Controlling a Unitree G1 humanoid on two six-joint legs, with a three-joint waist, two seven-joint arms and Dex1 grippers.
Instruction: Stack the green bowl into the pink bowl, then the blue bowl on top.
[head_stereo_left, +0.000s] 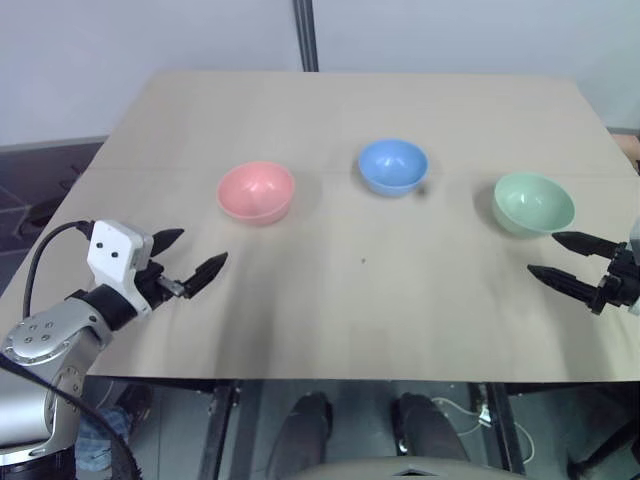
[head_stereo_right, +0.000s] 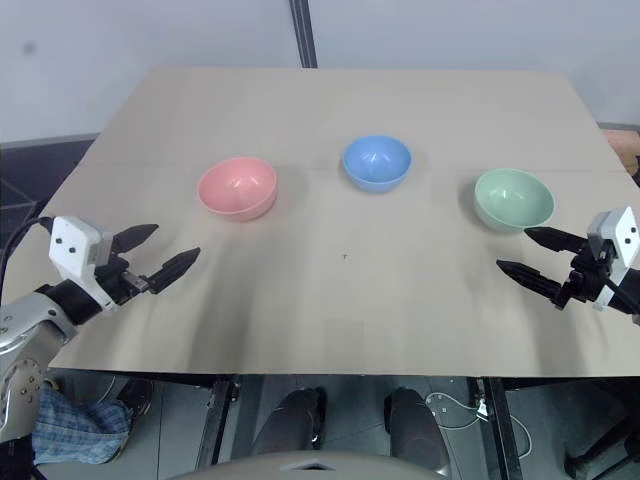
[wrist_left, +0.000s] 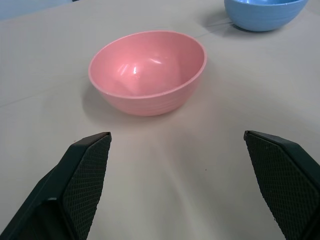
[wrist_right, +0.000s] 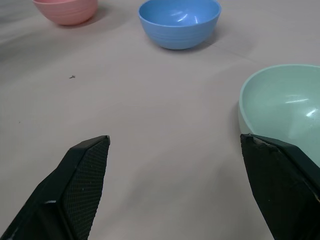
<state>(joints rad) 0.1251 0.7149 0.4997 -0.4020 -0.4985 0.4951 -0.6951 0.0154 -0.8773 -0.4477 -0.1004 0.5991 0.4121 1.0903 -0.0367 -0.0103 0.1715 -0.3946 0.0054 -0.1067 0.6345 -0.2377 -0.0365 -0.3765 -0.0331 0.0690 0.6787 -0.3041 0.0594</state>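
Note:
Three bowls stand apart and upright on the wooden table. The pink bowl is on the left, the blue bowl in the middle and a little farther back, the green bowl on the right. My left gripper hovers open near the table's front left, short of the pink bowl, nothing between its fingers. My right gripper is open at the front right, just in front of the green bowl, empty too. The blue bowl sits beyond it.
The table's front edge runs well in front of both grippers. A dark vertical post stands behind the far edge against a pale wall. Bare tabletop lies between the bowls and the front edge.

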